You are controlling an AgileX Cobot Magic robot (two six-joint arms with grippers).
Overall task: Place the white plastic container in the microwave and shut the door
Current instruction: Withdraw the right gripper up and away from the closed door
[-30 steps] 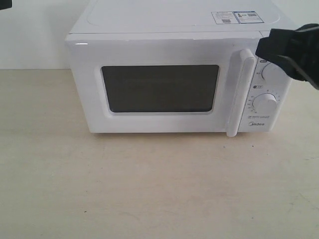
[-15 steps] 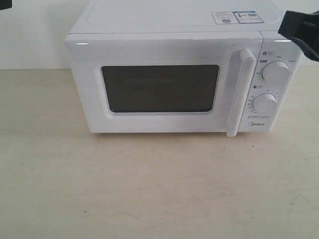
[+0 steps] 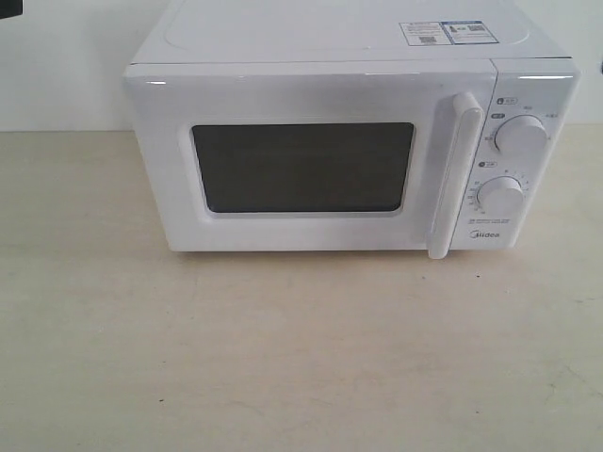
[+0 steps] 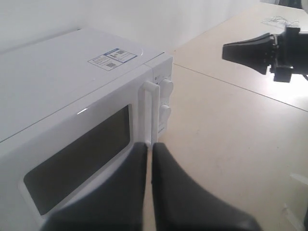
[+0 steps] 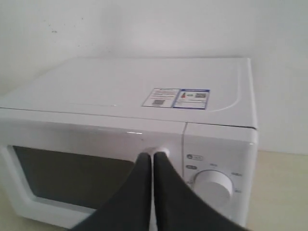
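The white microwave stands on the table with its door closed, the dark window and vertical bar handle facing me. The white plastic container is not visible in any view. Neither gripper shows in the exterior view. My left gripper is shut and empty, held off the front of the microwave, in line with the handle. My right gripper is shut and empty too, in front of the top of the handle, well clear of the microwave. The left wrist view also shows the right gripper in mid-air.
Two round knobs sit on the control panel right of the door. Stickers lie on the microwave top. The beige table stretches in front of it, and a white wall is behind. A dark arm part shows at the top left corner.
The right gripper, which was in front of the upper knob, has drawn away up and to the right and left the exterior view. The microwave and its door have not moved.
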